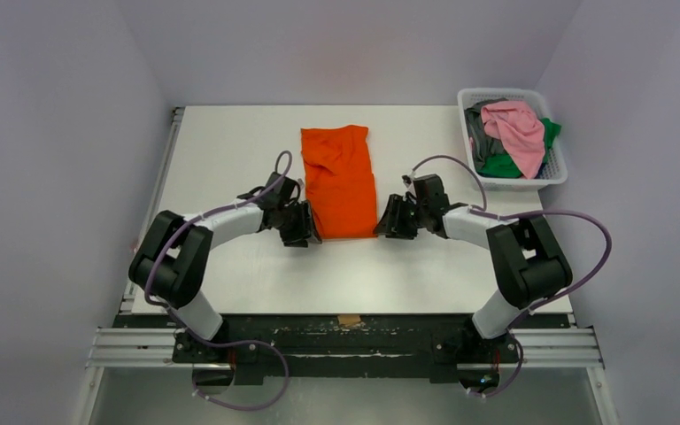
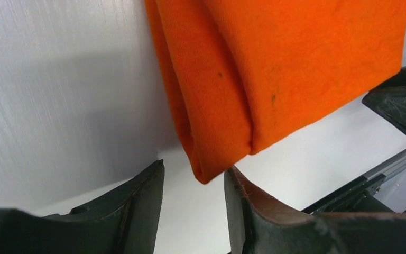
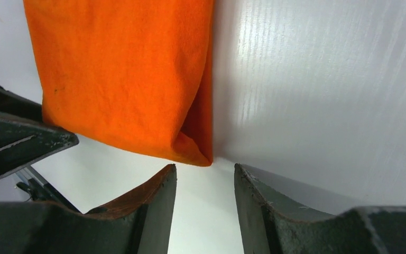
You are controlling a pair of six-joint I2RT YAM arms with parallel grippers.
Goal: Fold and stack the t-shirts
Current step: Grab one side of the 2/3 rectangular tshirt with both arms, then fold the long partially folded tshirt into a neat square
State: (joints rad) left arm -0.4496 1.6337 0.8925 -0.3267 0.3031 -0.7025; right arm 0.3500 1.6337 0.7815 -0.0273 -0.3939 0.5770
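The orange t-shirt (image 1: 339,180) is lying mid-counter (image 1: 230,159), folded lengthwise into a narrow strip running near to far. The left gripper (image 1: 307,233) is sitting at its near-left corner and the right gripper (image 1: 386,227) at its near-right corner. Both have their jaws parted a little and are gripping nothing. In the wrist views each corner is lying right at the mouth of the jaws, not yet clamped. The step in hand is probably the crosswise fold. The next move is calling for both grippers to edge forward, pinch every layer of the near hem, then carry it evenly toward the far edge. The pink t-shirt (image 1: 518,128), green t-shirt (image 1: 500,166) and grey t-shirt (image 1: 480,133) are waiting heaped in the basket (image 1: 506,91) at the far right.
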